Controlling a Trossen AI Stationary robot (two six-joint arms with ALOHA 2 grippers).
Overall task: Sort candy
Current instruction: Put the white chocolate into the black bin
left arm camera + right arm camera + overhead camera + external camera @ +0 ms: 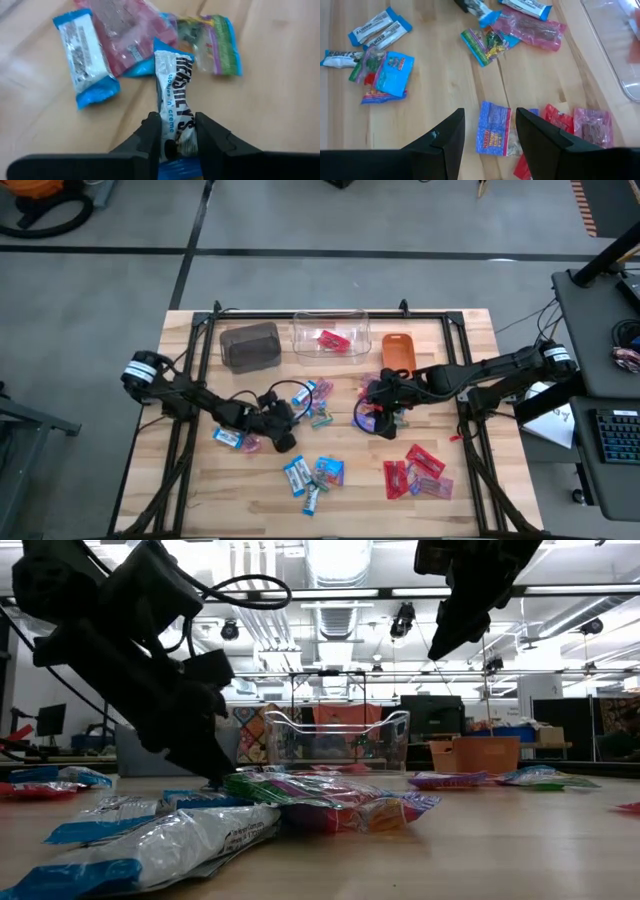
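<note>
Candy lies scattered on the wooden table (pixel 200 480). My left gripper (pixel 177 131) is low at the table's middle left (pixel 288 430) and shut on a blue-and-white bar (pixel 172 85). Just beyond that bar lie another blue-and-white bar (pixel 82 55), a pink sweet (pixel 127 32) and a green-and-purple one (pixel 217 45). My right gripper (pixel 490 115) hangs open above the table's middle (pixel 378 418). Below it lie a blue-and-purple sweet (pixel 494 127) and red ones (pixel 557 120). My left gripper pinches the bar's two long sides (pixel 162 142) between its two fingers, near the bar's near end. The fingers slant down at it from the table's left and lie along the bar. The bar's far blue end (pixel 167 50) rests on the table against the pink sweet.
A brown bin (pixel 250 345), a clear bin (pixel 305 330) holding a red sweet (pixel 333 340), and an orange bin (pixel 398 350) stand along the far edge. More blue-and-white candy (pixel 310 472) and red candy (pixel 415 472) lie toward the near edge.
</note>
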